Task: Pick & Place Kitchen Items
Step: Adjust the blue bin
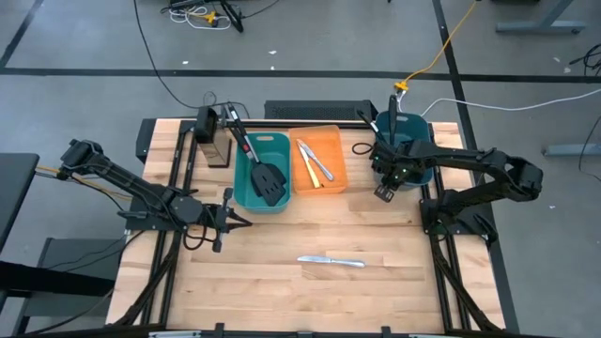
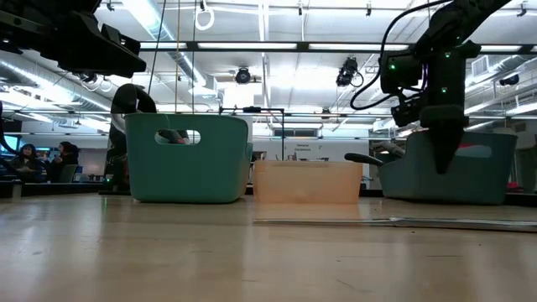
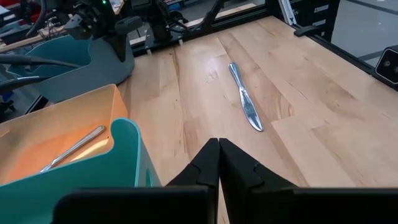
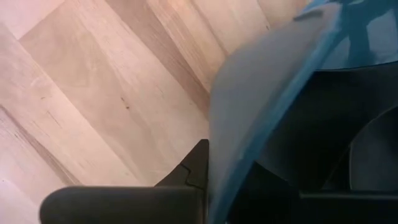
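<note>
My left gripper is shut and empty, well above the table's left half, pointing toward the right edge. A silver table knife lies flat near the table's front centre. A black slotted spatula lies in the left teal bin. Knives and a yellowish stick lie in the orange bin. My right gripper points down, shut, astride the wall at the near left corner of the right teal bin, which holds dark ladles. My right gripper stands astride the right teal bin's near wall. One finger shows outside the wall, and the other is inside it.
A black box stands at the back left beside the left teal bin. The three bins line the table's far half. Bare wood spreads over the near half around the knife. Metal frame rails run along both sides.
</note>
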You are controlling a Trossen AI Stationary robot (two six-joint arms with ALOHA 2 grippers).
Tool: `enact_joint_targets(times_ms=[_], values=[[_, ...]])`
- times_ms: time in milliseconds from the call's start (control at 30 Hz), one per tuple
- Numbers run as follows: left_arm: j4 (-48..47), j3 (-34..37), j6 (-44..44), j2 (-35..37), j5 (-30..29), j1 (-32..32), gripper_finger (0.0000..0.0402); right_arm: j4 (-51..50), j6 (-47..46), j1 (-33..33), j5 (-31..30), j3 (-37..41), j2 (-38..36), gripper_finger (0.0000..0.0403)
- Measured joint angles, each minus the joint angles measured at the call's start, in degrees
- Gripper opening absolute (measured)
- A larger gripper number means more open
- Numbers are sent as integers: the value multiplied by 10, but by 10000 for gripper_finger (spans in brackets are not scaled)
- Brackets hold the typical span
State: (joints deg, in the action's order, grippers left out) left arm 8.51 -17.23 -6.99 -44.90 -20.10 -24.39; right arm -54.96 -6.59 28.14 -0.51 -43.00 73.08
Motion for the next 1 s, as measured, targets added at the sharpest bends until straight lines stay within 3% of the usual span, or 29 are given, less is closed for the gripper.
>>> enact_joint_targets(times_ms=[333,833,1000], values=[[0,0,-1,0,0,0,15,5,11,0,25,0,0,37],[0,0,-1,0,0,0,16,4,6,0,16,0,0,139],[0,0,-1,0,0,0,16,0,7,-1,54,0,0,162]])
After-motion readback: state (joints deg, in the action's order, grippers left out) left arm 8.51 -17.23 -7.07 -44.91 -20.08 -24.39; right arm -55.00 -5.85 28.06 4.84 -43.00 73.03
